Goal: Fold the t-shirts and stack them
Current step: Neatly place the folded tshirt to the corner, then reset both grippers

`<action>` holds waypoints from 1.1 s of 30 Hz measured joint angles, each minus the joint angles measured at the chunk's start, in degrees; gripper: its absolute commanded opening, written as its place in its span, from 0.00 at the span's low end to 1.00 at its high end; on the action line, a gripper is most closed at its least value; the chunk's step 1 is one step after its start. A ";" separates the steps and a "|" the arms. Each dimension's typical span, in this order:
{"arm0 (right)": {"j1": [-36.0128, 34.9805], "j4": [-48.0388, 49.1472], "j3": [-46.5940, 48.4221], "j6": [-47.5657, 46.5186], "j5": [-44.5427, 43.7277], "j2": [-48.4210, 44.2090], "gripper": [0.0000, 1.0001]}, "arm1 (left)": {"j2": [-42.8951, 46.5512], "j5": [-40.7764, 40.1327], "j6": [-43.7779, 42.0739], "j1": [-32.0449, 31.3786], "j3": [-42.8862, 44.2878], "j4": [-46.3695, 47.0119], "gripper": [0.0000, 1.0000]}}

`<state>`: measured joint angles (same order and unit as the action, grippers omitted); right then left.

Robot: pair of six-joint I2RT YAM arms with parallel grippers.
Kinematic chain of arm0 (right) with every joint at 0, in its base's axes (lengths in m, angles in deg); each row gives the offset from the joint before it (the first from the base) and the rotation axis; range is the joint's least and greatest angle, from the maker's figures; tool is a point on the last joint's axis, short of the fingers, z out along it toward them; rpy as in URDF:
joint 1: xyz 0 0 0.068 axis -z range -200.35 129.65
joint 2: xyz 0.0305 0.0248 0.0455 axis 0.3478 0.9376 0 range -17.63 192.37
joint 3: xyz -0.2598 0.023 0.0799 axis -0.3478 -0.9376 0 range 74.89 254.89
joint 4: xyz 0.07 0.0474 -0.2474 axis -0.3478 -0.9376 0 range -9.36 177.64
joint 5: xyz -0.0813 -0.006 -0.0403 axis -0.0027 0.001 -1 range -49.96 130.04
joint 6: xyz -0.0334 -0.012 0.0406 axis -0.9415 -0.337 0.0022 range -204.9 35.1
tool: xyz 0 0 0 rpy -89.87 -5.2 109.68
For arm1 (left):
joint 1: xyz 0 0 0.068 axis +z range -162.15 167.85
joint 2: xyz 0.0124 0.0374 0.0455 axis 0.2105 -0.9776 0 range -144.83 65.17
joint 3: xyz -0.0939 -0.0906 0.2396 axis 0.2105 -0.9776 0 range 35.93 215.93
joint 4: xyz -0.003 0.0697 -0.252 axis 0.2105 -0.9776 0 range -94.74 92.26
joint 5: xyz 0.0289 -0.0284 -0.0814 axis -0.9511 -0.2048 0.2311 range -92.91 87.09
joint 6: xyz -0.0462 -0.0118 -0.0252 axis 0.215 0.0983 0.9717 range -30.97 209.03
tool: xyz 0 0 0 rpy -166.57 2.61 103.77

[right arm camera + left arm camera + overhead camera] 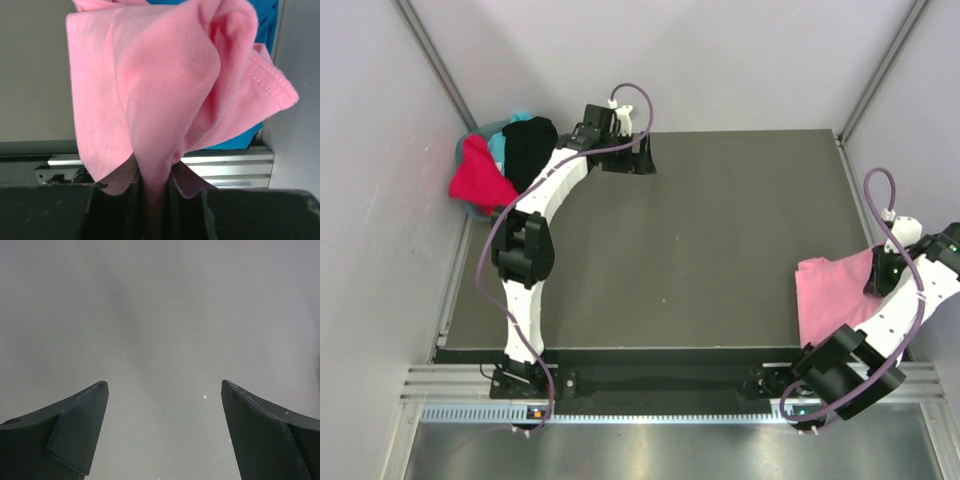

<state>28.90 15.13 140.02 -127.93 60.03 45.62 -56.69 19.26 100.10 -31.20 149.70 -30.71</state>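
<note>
The pink t-shirt (832, 292) lies bunched at the tabletop's (700, 250) right edge. The right gripper (152, 175) has its jaws closed on a fold of it, and a blue t-shirt (262, 20) shows just behind. Off the tabletop's far-left corner, a bin (461, 152) holds a heap (510, 155) of red, teal and black tees. The left gripper (625, 160) hangs beside it, jaws wide open and empty.

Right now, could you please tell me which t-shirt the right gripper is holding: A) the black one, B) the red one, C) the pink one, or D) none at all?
C: in the right wrist view, the right gripper is shut on a bunched fold of the pink t-shirt.
</note>
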 measured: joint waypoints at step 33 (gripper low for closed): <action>3.63 16.87 0.76 0.90 -2.36 -1.51 1.00 | 2.69 -8.85 -4.44 -2.56 -2.62 -0.04 0.99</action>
<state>32.53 32.01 140.78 -127.03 57.67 44.11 -54.00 10.41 95.66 -33.76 147.08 -30.75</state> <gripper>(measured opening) 0.972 0.986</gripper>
